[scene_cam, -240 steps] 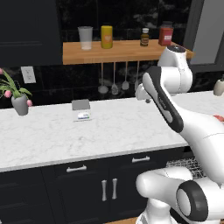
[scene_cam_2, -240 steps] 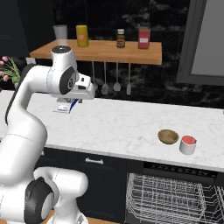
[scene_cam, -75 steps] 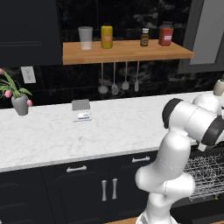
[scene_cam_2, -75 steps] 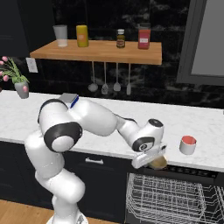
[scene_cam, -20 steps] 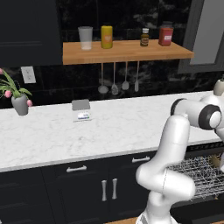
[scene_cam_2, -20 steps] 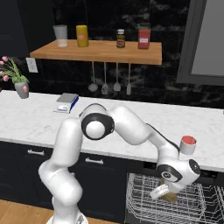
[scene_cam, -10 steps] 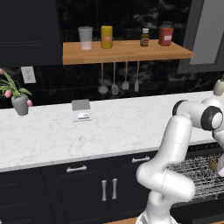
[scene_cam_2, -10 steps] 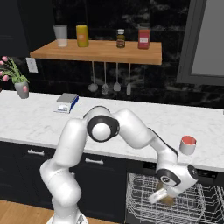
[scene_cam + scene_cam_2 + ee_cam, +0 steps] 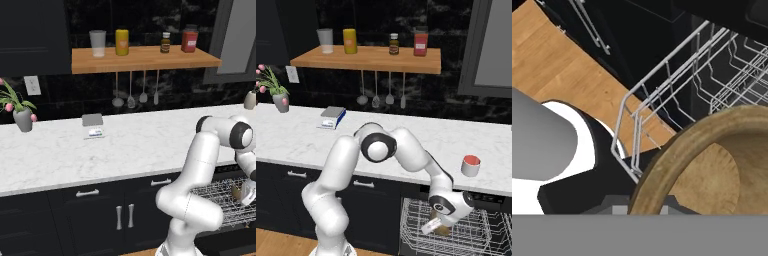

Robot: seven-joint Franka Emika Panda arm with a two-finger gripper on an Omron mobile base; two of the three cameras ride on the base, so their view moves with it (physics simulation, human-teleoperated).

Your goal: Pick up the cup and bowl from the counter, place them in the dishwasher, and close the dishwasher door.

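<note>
The gripper (image 9: 437, 227) is clenched on the wooden bowl (image 9: 712, 165), holding it by the rim down inside the silver wire rack (image 9: 476, 230) of the dishwasher (image 9: 491, 200), which stands open below the counter (image 9: 406, 145). In the hand view the bowl's round mouth is close up against the camera, with the rack's wires running behind and to the side of it — so the bowl sits right at the fingertips, tilted rather than level, and the rack floor lies just beyond it along the line of the hand. Whether its base already touches the wires I cannot tell. The move to come looks like a short lowering and a release, and it turns on that small gap between bowl and rack.

The cup (image 9: 471, 165) — white with a red top — stands on the counter, above and to the right of the hand in the right base view, well apart from it and waiting its turn
</note>
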